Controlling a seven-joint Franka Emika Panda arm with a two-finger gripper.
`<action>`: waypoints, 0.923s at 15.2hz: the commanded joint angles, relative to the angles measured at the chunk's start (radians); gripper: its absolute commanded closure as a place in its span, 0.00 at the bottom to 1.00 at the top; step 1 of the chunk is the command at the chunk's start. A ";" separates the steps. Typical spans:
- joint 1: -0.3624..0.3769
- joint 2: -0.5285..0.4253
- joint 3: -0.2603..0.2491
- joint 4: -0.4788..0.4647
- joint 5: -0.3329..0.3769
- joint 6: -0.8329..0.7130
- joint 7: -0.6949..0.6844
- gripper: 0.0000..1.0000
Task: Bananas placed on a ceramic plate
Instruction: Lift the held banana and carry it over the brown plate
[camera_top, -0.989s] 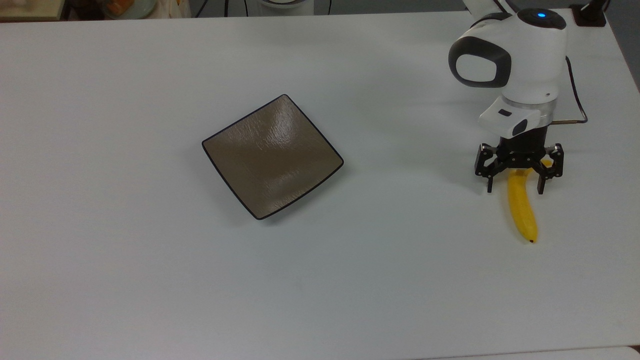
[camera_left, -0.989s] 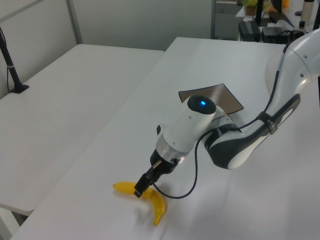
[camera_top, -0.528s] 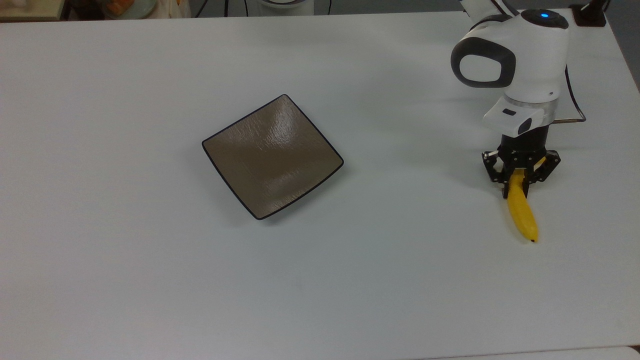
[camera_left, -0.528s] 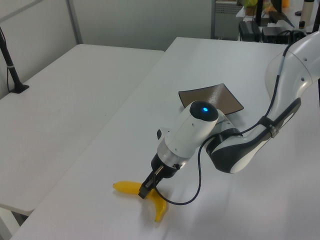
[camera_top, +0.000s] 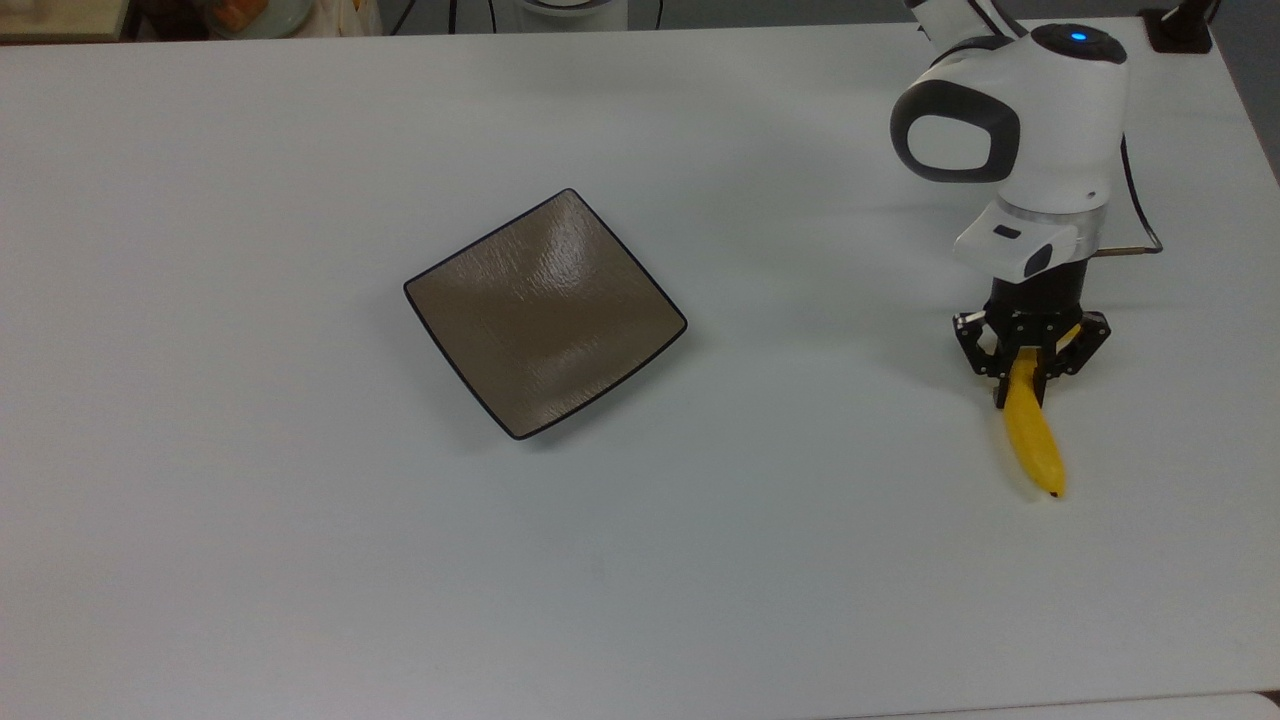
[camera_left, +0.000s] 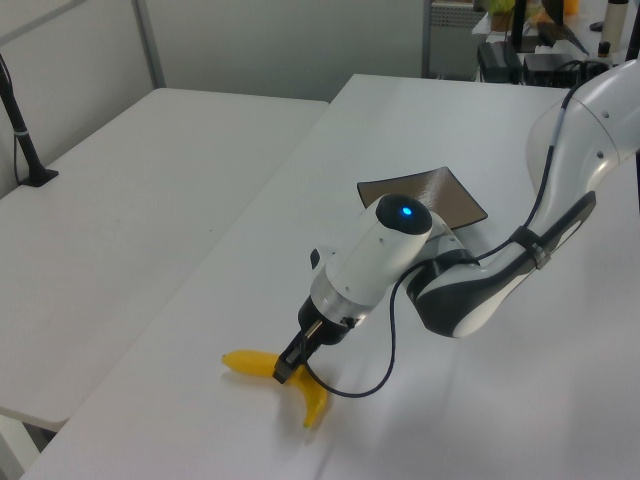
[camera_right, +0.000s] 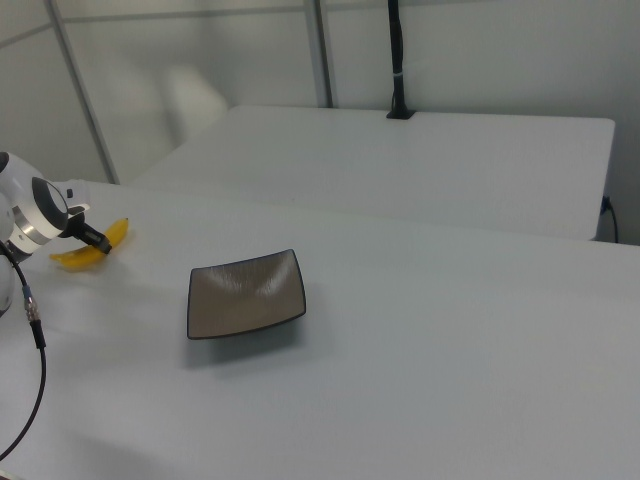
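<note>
Banana (camera_top: 1032, 440) lies at the top view's right side of the white bench (camera_top: 300, 560), its middle pinched between the narrowed fingers of the hand (camera_top: 1028, 372), dark tip pointing toward the near edge. Well apart, toward the middle, sits the bare square ceramic plate (camera_top: 545, 312).

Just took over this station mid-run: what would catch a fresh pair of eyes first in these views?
The bright yellow banana stands out on the white table at the top view's right, with the black gripper shut on its middle beneath the white arm. Next is the square brown ceramic plate, bare, near the middle of the top view and well apart from the banana.
</note>
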 joint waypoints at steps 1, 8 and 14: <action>-0.022 -0.033 0.008 -0.013 -0.006 -0.076 -0.103 0.80; -0.062 -0.150 0.026 -0.012 0.279 -0.406 -0.584 0.80; -0.093 -0.216 0.015 -0.004 0.344 -0.630 -0.804 0.80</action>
